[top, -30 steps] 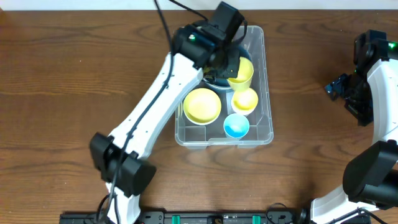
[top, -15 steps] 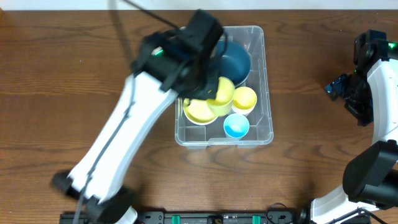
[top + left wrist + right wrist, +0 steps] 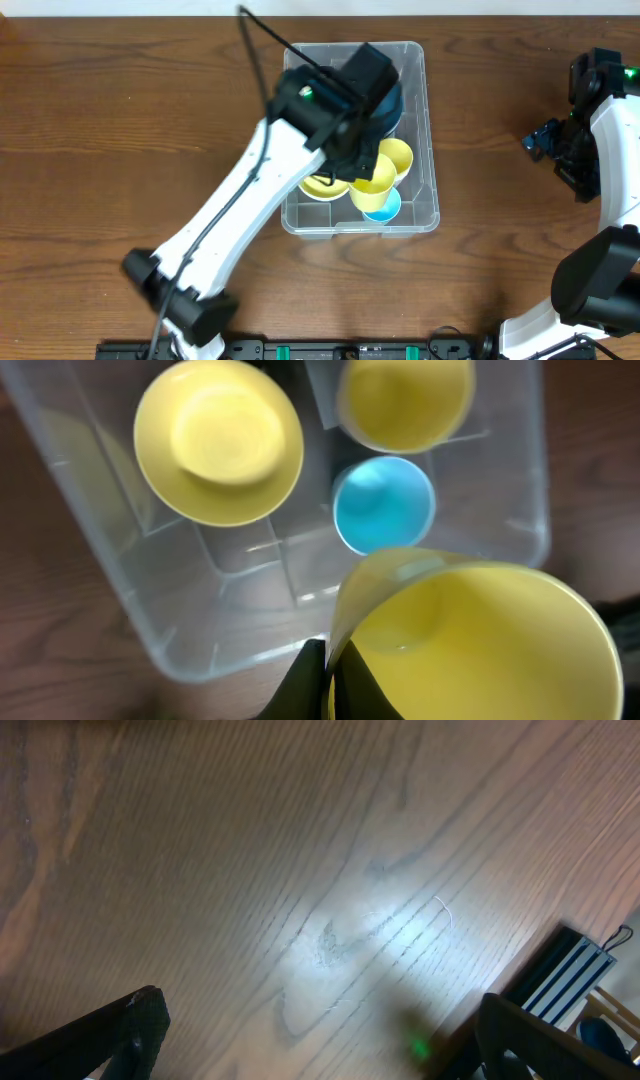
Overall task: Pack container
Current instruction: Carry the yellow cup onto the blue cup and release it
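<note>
Left gripper: pinched shut on the yellow cup rim, above the container's near end.
Container: far middle of desk, long axis far-to-near, directly beneath the cup.
Right gripper: jaws wide, empty, right edge, farther off.

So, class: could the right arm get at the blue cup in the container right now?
Probably not cleanly: the left gripper holds a yellow cup just over the blue cup, blocking the way down.
</note>
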Robot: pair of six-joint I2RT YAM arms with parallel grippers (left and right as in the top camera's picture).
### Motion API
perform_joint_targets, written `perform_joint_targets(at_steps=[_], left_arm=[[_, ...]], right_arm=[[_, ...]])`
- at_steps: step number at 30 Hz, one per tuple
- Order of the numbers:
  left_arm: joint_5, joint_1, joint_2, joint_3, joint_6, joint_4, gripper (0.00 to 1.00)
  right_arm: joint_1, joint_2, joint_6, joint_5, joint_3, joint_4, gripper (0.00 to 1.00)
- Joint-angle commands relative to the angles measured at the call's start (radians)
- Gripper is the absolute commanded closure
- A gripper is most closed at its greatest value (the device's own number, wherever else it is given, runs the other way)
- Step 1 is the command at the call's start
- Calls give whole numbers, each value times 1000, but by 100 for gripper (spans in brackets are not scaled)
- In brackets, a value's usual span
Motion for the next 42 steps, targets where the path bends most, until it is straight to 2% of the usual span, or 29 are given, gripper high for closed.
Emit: perform_joint_targets(at_steps=[1,13,42], left_arm=[[-4,1,34,-3,-20,-5,94],[19,-1,149,-5,-20,38,94],[65,-1,153,-5,-8,56,93]], right_arm=[[-5,5,11,11,0,0,1],[-5,5,11,11,0,0,1],[-5,5,11,11,0,0,1]])
